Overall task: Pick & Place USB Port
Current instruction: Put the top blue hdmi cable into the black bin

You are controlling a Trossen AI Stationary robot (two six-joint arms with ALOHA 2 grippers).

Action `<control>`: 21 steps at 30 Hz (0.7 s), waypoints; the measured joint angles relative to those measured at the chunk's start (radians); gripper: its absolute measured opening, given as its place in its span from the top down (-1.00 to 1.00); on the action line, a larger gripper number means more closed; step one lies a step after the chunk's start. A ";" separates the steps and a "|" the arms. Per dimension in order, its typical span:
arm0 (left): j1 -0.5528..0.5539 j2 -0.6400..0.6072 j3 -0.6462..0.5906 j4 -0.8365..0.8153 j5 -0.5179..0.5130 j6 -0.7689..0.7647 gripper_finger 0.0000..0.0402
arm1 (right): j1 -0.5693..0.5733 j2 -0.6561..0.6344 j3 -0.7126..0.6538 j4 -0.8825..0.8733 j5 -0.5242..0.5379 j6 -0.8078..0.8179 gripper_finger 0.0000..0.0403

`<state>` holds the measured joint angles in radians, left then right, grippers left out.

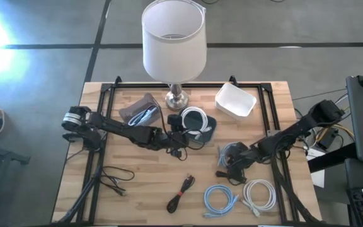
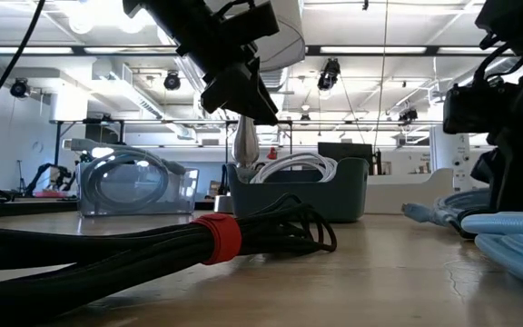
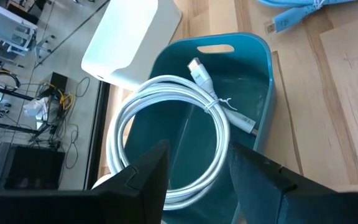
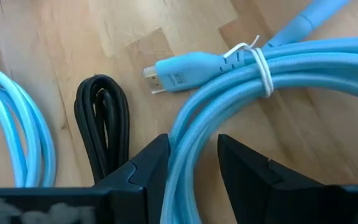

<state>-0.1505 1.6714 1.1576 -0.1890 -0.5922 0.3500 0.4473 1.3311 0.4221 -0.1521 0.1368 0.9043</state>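
A coiled light-blue cable [image 4: 291, 68], tied with a white twist tie, lies on the wooden table [image 1: 144, 183] with its plug [image 4: 179, 73] showing. My right gripper [image 4: 193, 168] stands open over it at the table's right [image 1: 232, 164], a finger on either side of the coil's strands. My left gripper [image 3: 194, 183] hangs open above a teal bin [image 3: 253, 74] near the table's middle [image 1: 178, 135]. A coiled white cable [image 3: 166, 99] lies in that bin. My right gripper comes down at a slant onto the blue coil, and a stretch of its strands [image 4: 188, 134] runs between the two open fingers. Whether the fingers touch the cable I cannot tell. The coil lies flat on the table.
A black cable loop [image 4: 102, 124] and another light-blue cable [image 4: 17, 130] lie close by. Toward the near edge are a light-blue coil [image 1: 222, 198], a white coil [image 1: 260, 192] and a red-banded black cable [image 1: 181, 192]. A lamp [image 1: 174, 44], white box [image 1: 235, 101] and clear container [image 1: 140, 110] stand at the back.
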 joint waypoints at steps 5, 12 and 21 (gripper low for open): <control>0.000 0.000 0.000 0.000 0.000 -0.005 0.17 | 0.000 0.061 0.015 -0.005 0.005 -0.008 0.41; 0.000 0.000 0.000 0.002 0.067 -0.060 0.17 | 0.000 0.081 0.061 -0.018 0.027 -0.009 0.71; -0.001 0.000 0.000 0.017 0.394 -0.057 0.17 | -0.005 0.063 0.159 -0.026 -0.010 -0.081 0.92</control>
<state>-0.1514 1.6718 1.1572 -0.1722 -0.1982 0.2934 0.4423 1.3937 0.5814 -0.1781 0.1272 0.8228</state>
